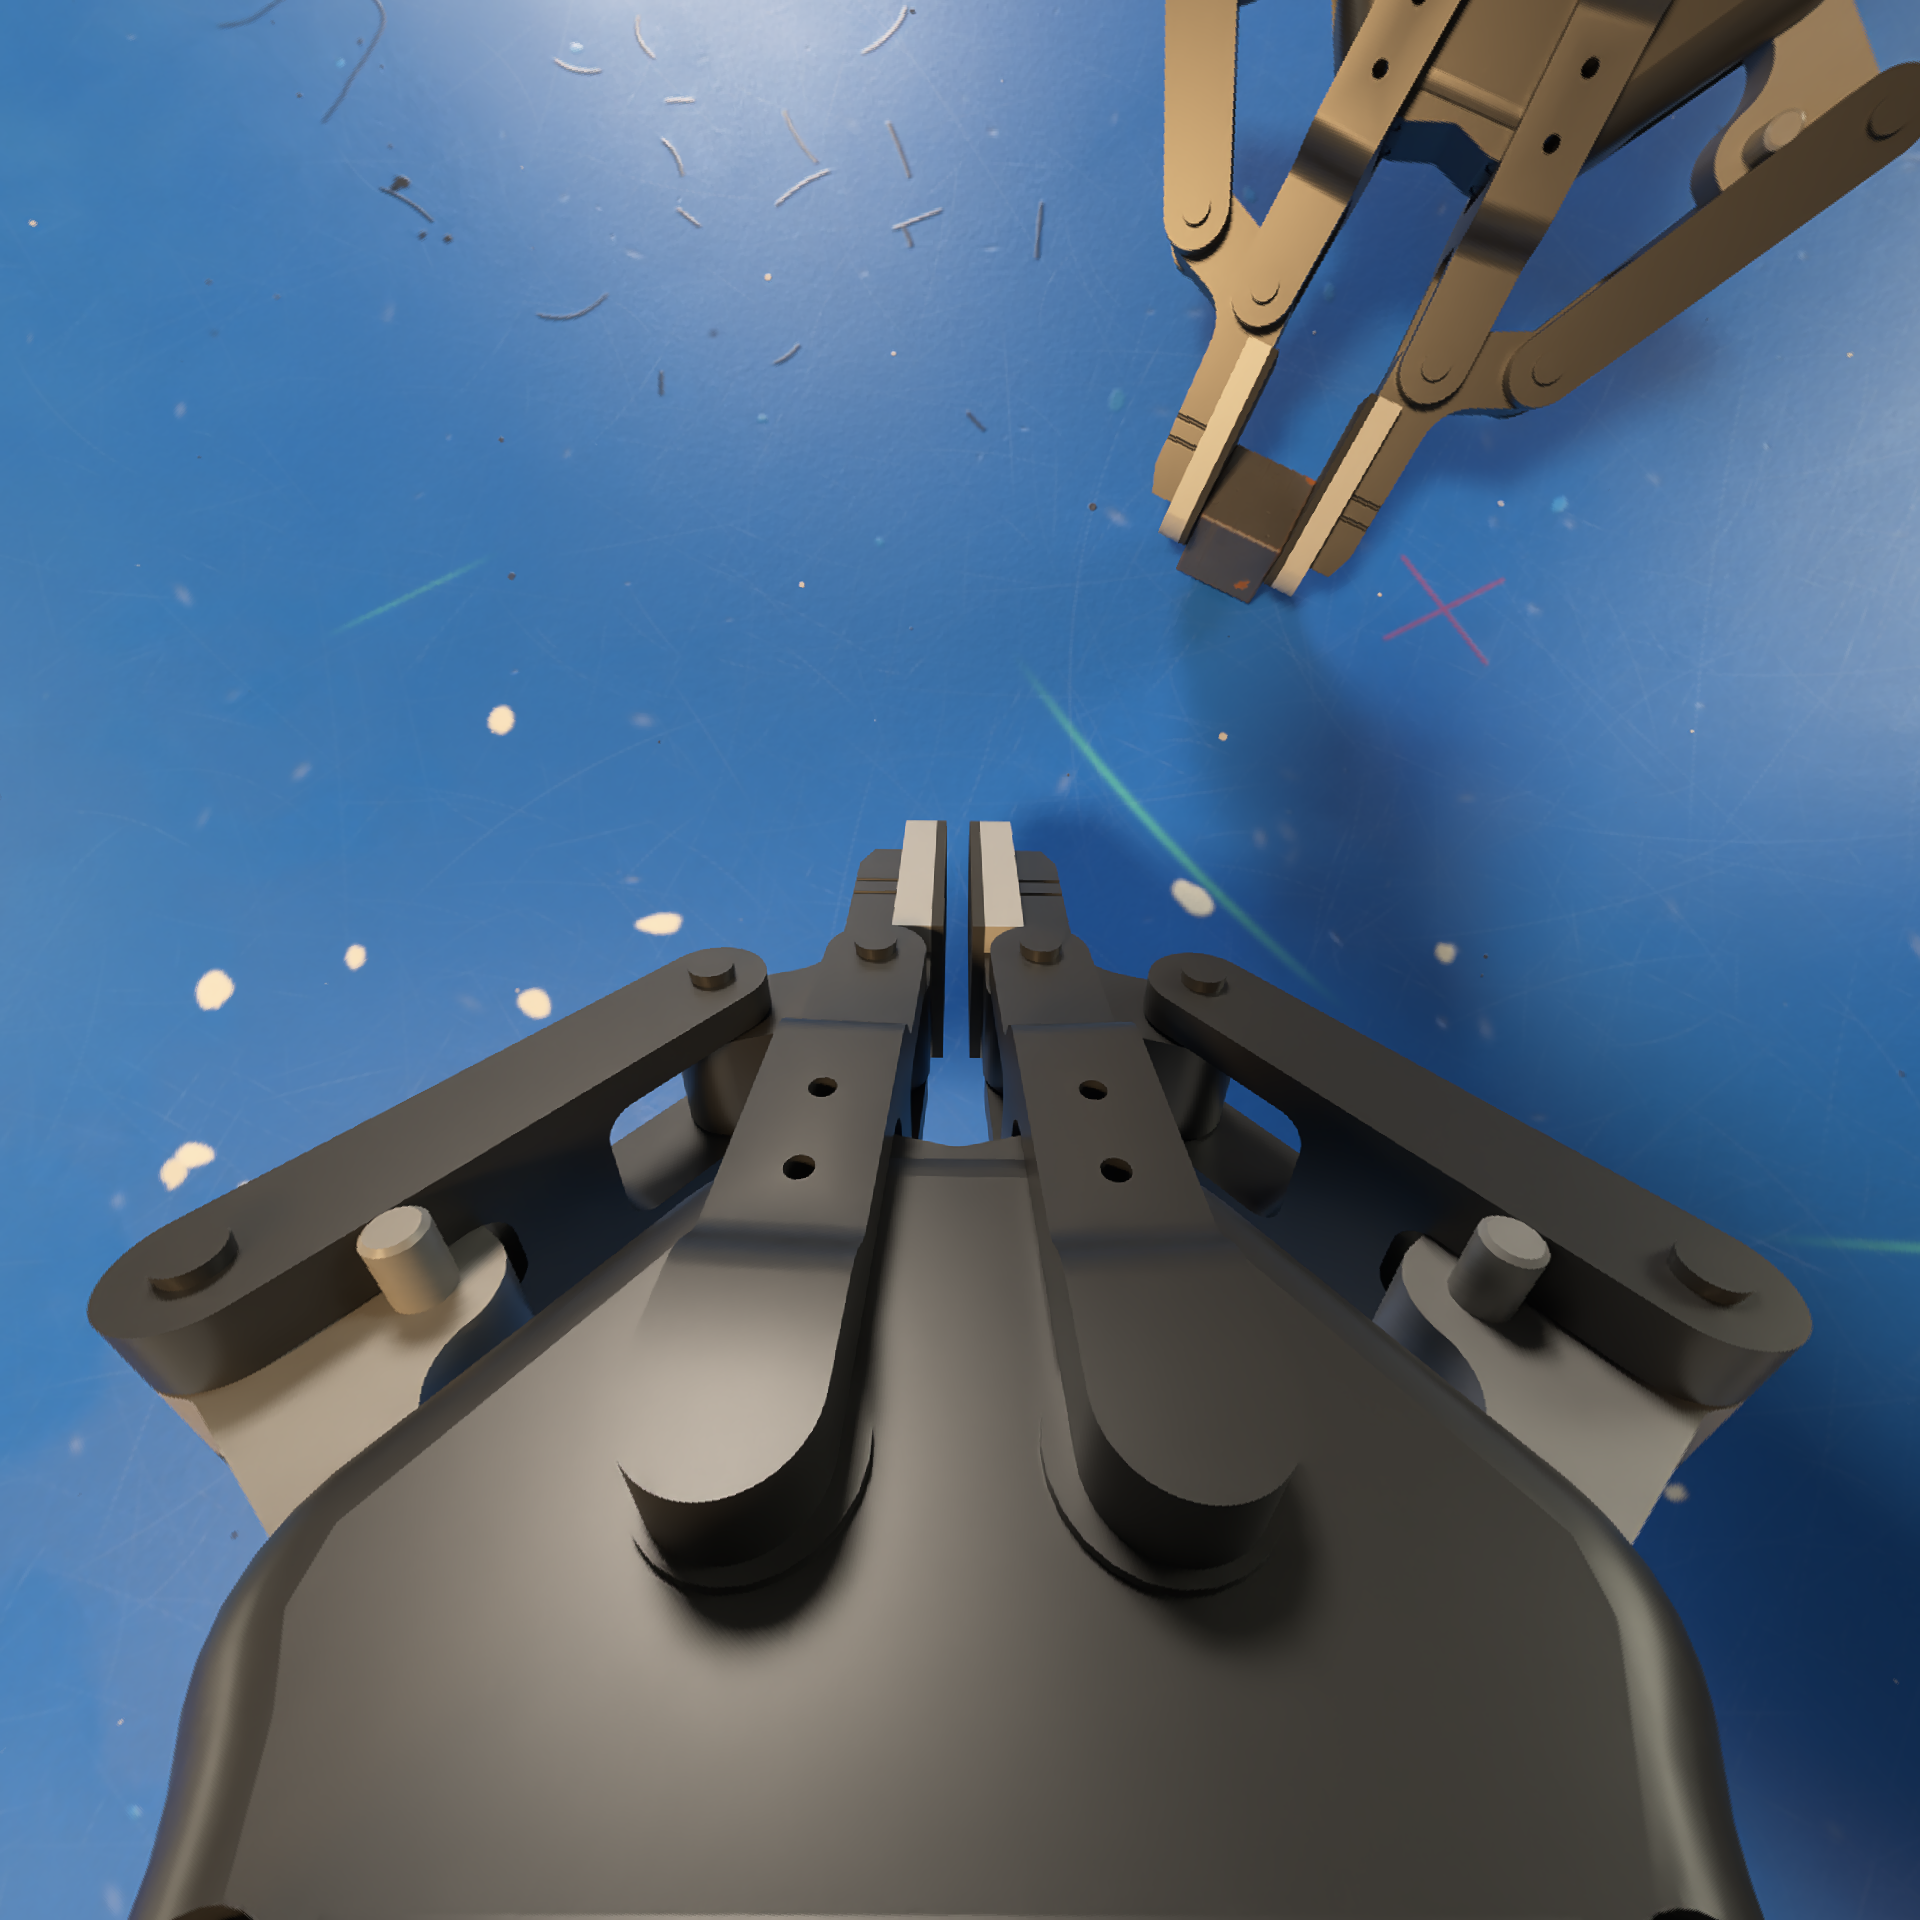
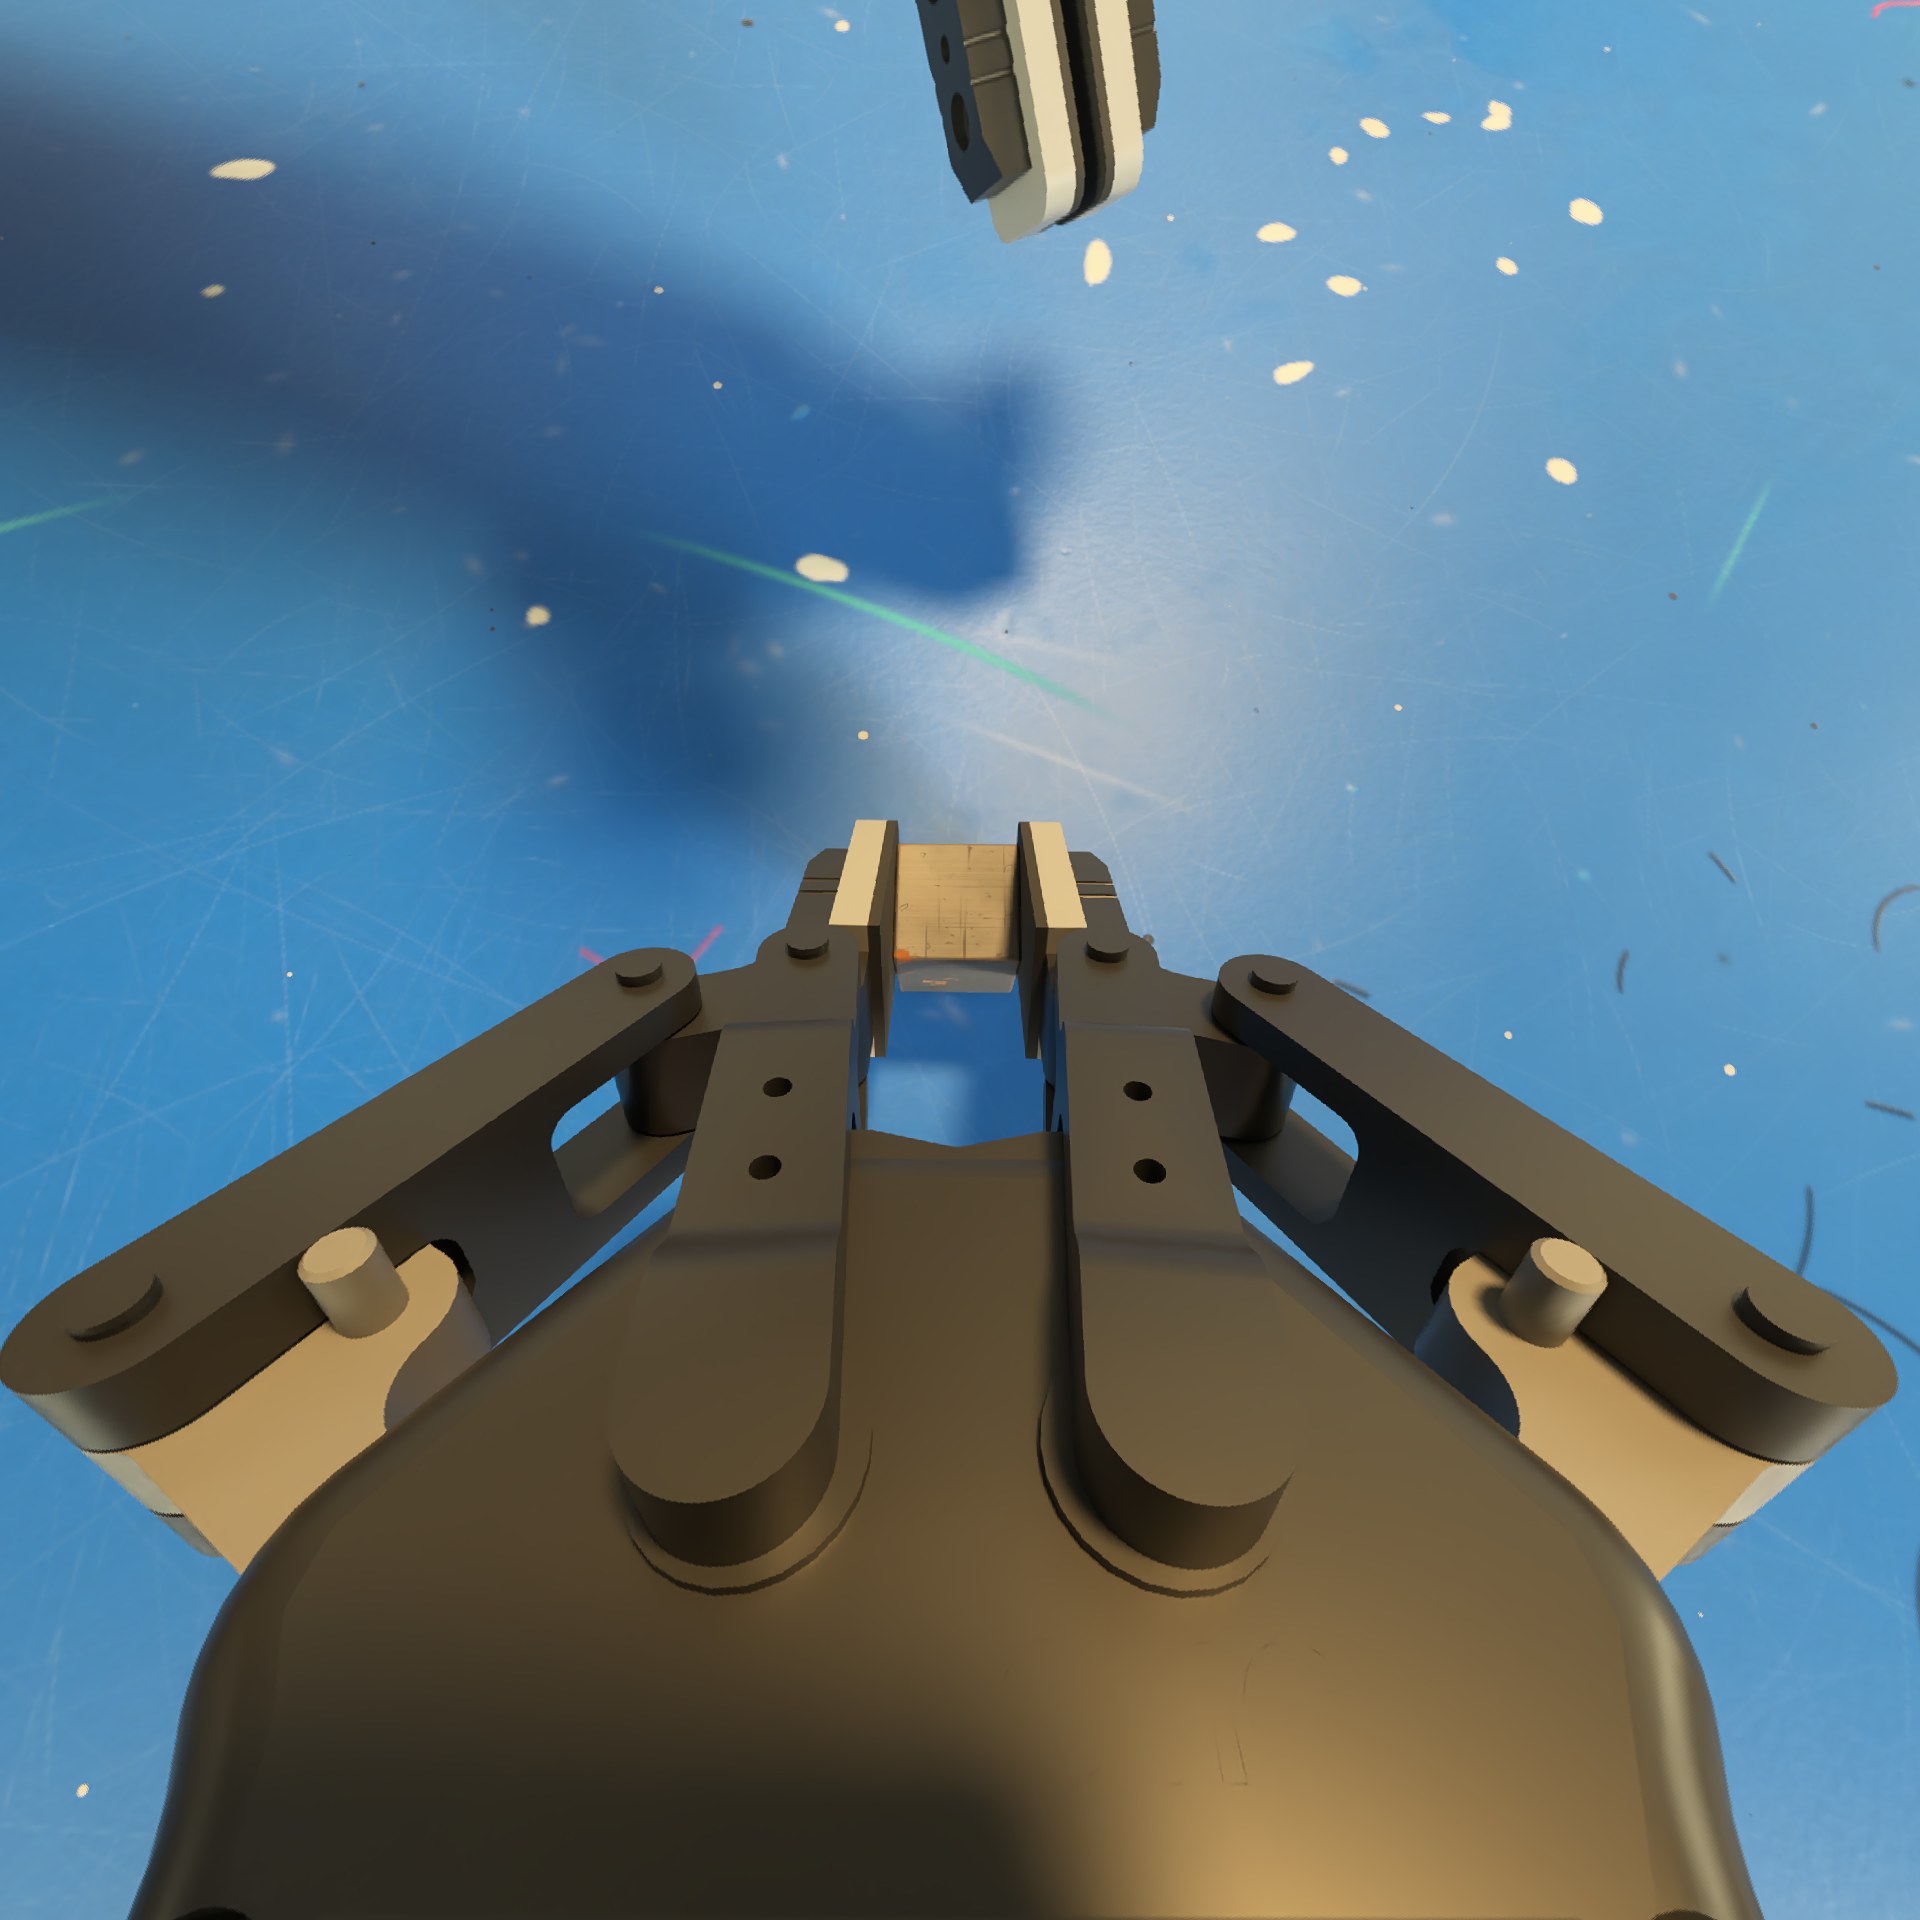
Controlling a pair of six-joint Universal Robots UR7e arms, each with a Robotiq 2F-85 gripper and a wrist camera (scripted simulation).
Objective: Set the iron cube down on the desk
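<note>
The iron cube (image 2: 956, 902) is small and dull metal with rust spots. My right gripper (image 2: 958, 878) is shut on it, the pads pressing its two sides. In the left wrist view the right gripper (image 1: 1242, 545) comes down from the upper right, and the cube (image 1: 1236, 525) sits between its fingertips, low over the blue desk (image 1: 623, 582); I cannot tell whether it touches the surface. My left gripper (image 1: 957, 871) is shut and empty, with only a thin slit between its pads. It also shows in the right wrist view (image 2: 1060, 197) at the top, hanging above the desk.
The blue desk (image 2: 1455, 644) is scratched and flecked with pale paint spots and green streaks. A pink cross mark (image 1: 1444, 610) lies just right of the held cube. Dark shadows of the arms fall across the surface.
</note>
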